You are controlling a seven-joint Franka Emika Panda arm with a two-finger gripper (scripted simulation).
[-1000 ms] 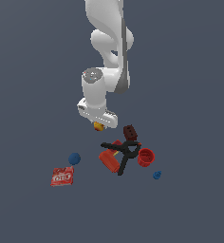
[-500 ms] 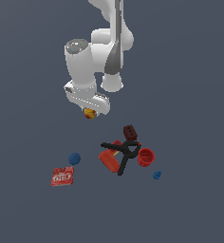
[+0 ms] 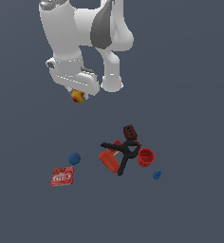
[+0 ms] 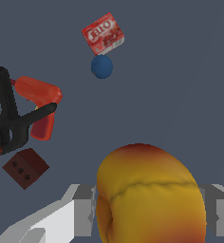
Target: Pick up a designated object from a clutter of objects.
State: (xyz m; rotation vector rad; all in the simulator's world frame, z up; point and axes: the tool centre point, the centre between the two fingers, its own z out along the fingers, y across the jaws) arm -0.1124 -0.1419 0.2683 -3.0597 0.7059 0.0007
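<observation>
Pick looks basically done: gripper (image 3: 78,96) jaws closed on yellow-orange ball (image 3: 77,96), held high above & left of the clutter (image 3: 126,154) in exterior view, w/ nothing obvious left.

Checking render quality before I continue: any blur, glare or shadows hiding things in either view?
Exterior view: sharp, flat lighting, no cast shadows on the floor; the ball in the gripper is small but clear. Wrist view: the ball looms large and hides part of the scene; the clamp stays crisp.
</observation>
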